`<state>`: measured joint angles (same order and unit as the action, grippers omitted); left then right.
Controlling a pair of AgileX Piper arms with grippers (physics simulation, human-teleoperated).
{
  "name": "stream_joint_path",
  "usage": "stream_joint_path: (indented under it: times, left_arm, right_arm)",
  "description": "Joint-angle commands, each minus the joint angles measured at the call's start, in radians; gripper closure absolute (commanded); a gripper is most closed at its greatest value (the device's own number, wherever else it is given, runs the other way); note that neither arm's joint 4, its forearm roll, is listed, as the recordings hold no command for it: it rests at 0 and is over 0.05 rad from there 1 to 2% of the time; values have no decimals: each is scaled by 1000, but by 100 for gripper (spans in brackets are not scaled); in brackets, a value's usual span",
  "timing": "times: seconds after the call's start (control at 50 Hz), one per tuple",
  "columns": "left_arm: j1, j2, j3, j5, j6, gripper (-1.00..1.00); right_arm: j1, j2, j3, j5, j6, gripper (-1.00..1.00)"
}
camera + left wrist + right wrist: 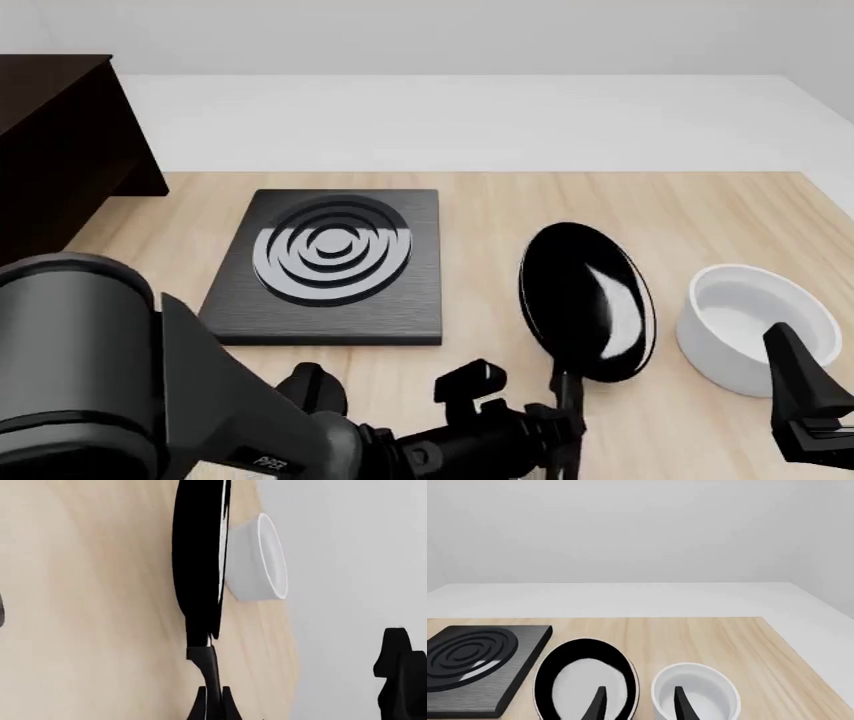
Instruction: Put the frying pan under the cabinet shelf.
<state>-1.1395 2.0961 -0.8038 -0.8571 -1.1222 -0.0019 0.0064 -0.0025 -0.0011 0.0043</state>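
The frying pan (587, 300) is tipped up on its edge, between the ringed slab and the white bowl. It looks glossy black in the front view, and its pale grey inside (584, 680) shows in the right wrist view. My left gripper (567, 432) is shut on the pan's long black handle (208, 667), whose end sits between the fingers (197, 707). My right gripper (639, 702) is open and holds nothing, just on the near side of the pan and the bowl. The cabinet shelf (54, 150) stands at the far left edge of the table, well away from the pan.
A flat black slab with grey rings (334, 260) lies left of the pan. A white round bowl (747, 325) stands right of it, close to the right gripper (807, 400). The light wood table (481, 200) ends just beyond the slab.
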Motion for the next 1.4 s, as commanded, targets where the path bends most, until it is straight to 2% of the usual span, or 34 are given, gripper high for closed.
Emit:
stream_joint_path:
  times: [0.02,0.04,0.08,0.1,0.18,0.2,0.24,0.4,0.54,0.6,0.7,0.72,0.78,0.84,1.04,1.1,1.24,1.28,1.36,1.4]
  left_arm:
    - [52,-35,11,10,-2,100]
    - [62,-64,8,35,19,100]
    - [63,-80,19,32,1,100]
    - [74,-113,10,67,28,100]
    - [94,-202,11,128,40,100]
    - [108,-228,-3,164,67,100]
    - [101,-236,9,159,49,100]
    - [115,-401,23,261,71,100]
    - [131,-481,40,275,56,100]
    - [141,-520,66,241,16,100]
    - [157,-557,84,212,-8,100]
    - [171,-554,95,178,-45,100]
    - [162,-575,80,214,-21,100]
    - [173,-600,90,182,-64,100]
    - [267,-648,98,133,-152,100]
    - [334,-634,111,105,-203,100]
    - [372,-663,132,93,-242,100]
    - [399,-662,142,72,-275,100]
    - [430,-682,142,91,-275,100]
    - [502,-671,144,122,-291,100]
  right_arm:
    - [0,0,0,0,0,-100]
    - [0,0,0,0,0,-100]
    - [1,0,0,0,0,-100]
    - [0,0,0,0,0,-100]
    - [0,0,0,0,0,-100]
    - [0,0,0,0,0,-100]
    - [0,0,0,0,0,-100]
    - [0,0,0,0,0,-100]
    - [0,0,0,0,0,-100]
    - [0,0,0,0,0,-100]
    - [0,0,0,0,0,-100]
    - [0,0,0,0,0,-100]
    - [0,0,0,0,0,-100]
    - [0,0,0,0,0,-100]
    - [0,0,0,0,0,-100]
    - [0,0,0,0,0,-100]
    - [0,0,0,0,0,-100]
    - [0,0,0,0,0,-100]
    - [0,0,0,0,0,-100]
    - [0,0,0,0,0,-100]
